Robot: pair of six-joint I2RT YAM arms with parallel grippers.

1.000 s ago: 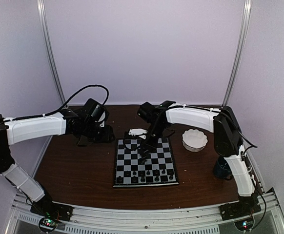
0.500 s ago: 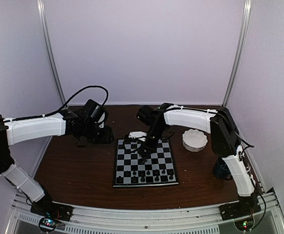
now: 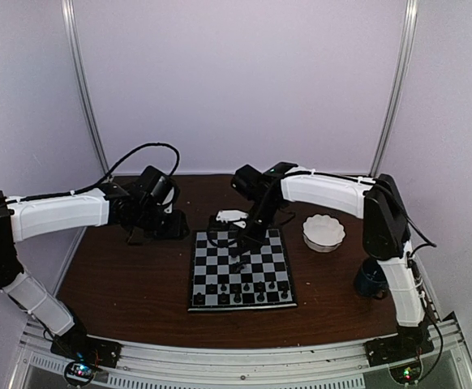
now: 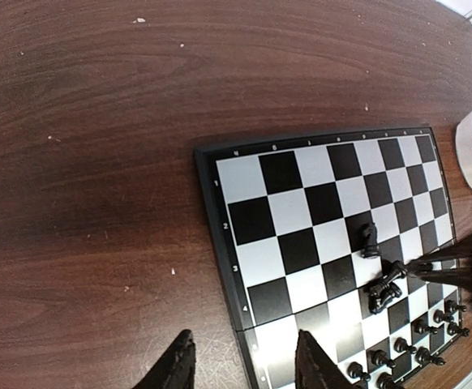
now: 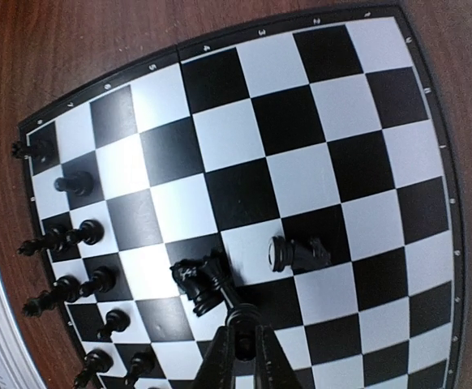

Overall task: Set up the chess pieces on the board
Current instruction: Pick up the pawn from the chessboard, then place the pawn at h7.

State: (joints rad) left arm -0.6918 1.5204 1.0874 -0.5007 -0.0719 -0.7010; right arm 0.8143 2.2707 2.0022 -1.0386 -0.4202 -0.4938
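Dark wood tabletop (image 3: pixel 122 275) inside a pale lilac enclosure carries the board (image 3: pixel 212 255), which lies flat at the centre, just ahead of both arms.

**Progress**
- Part of the job is done. Several chess pieces (image 3: pixel 236 288) stand in two lines along the board's near edge. In the right wrist view they run down the left side.
- The lines look uneven and incomplete.
- A clump of fallen pieces (image 5: pixel 202 279) lies mid-board with the figures touching one another.
- One lone piece (image 5: pixel 297 253) sits a square away and appears to lie on its side.
- These loose figures are not yet in rank, so the task is judged roughly half complete.

**Hands**
- The right hand (image 5: pixel 240 324) hangs directly at the clump with its fingers pressed together. Whether a piece is pinched between them cannot be told.
- The left hand (image 4: pixel 244 348) hovers over bare wood beside the board's left rim. Its fingers are apart and hold nothing.

**Surroundings and obstructions**
- A white bowl (image 3: pixel 323 232) stands to the right of the board, and a dark mug (image 3: pixel 371 279) stands further right. Both are clear of the work area.
- A small white bracket (image 3: pixel 229 217), part of the right arm's wrist, shows near the far rim.
- The main hindrance is the clump itself: tangled figures are hard to separate one at a time.
- The standing lines nearby could be knocked over.
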